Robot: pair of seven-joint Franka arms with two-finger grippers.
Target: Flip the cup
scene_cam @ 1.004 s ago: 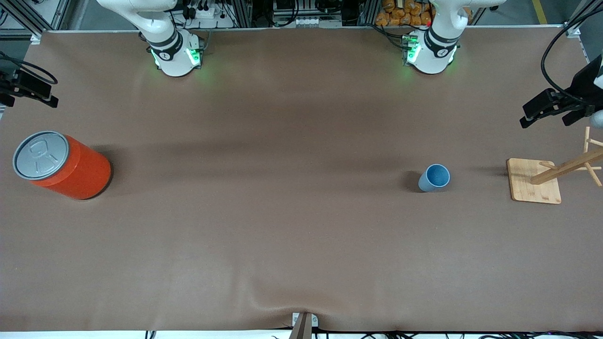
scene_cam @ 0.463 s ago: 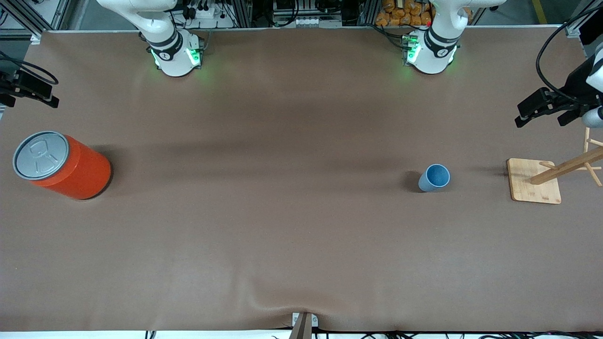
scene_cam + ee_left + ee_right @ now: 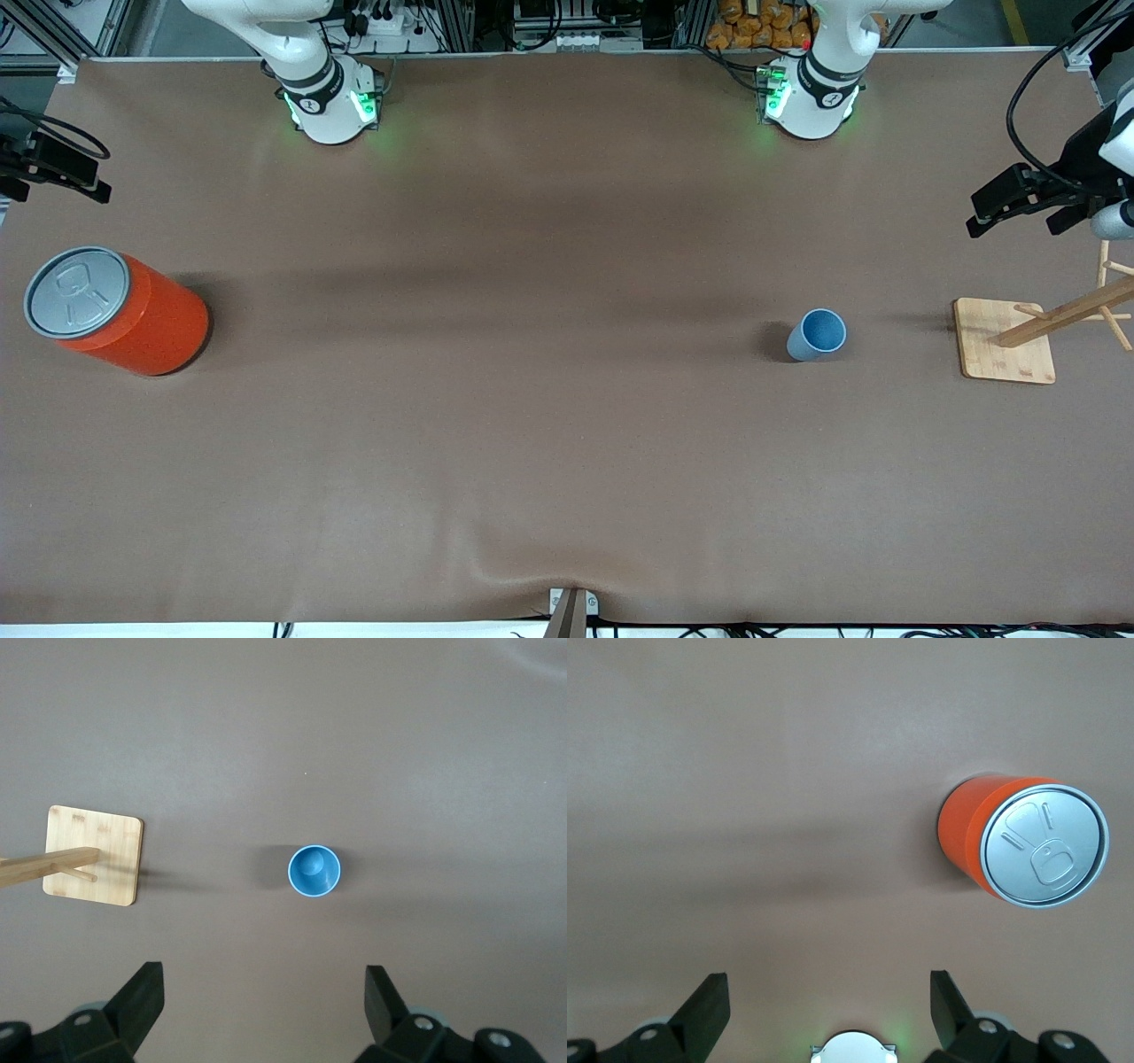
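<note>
Left gripper [image 3: 264, 992]: fingers spread wide, nothing between them, high in the air over the left arm's end of the table, close to the wooden rack [image 3: 1005, 354]. Right gripper [image 3: 828, 997]: fingers also spread wide, waiting over the right arm's end, near the orange can [image 3: 115, 310].

Blue cup [image 3: 817, 333]: standing on its base, mouth up, inside bottom visible in the left wrist view, beside the rack and a little toward the middle of the table. Fits equally a cup waiting to be turned over and a cup already turned upright; not possible to tell which.

Likely dangers, as a judgement only:
- light, tapered cup, so easy to knock over or push away with one finger
- smooth slanted wall, so probably slipping out of a weak pinch
- rack pegs nearby, so possible collision during a wide swing
</note>
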